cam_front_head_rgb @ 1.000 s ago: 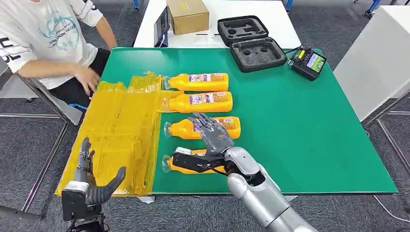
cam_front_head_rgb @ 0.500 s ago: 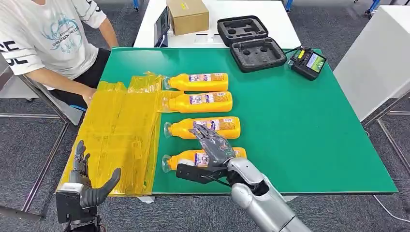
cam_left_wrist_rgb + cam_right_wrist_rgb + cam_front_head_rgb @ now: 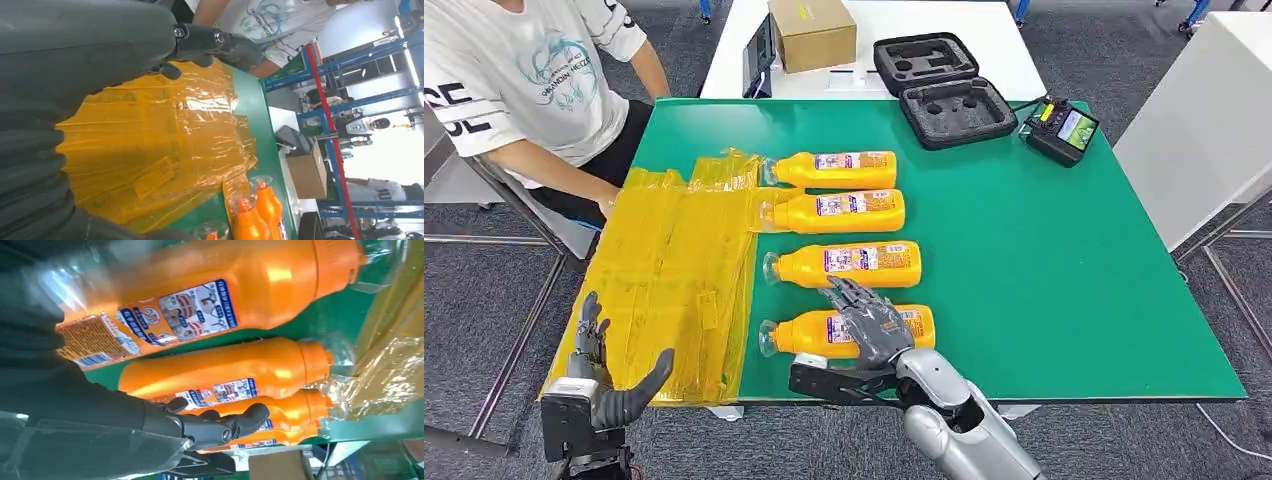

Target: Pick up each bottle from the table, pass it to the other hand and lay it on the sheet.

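Low in the centre of the frame, the right hand (image 3: 871,325) hovers with fingers spread and empty over the nearest bottle (image 3: 849,330) (long axis left-right, cap toward the yellow sheet (image 3: 674,280)), far closer than the open left hand (image 3: 609,385).

The right robot hand (image 3: 871,325) has drawn back from the second bottle (image 3: 849,264) onto the nearest bottle (image 3: 814,332), fingers spread.

4 bottles (image 3: 845,217) in a column on table (image 3: 1044,270), sheet (image 3: 674,270) left of them
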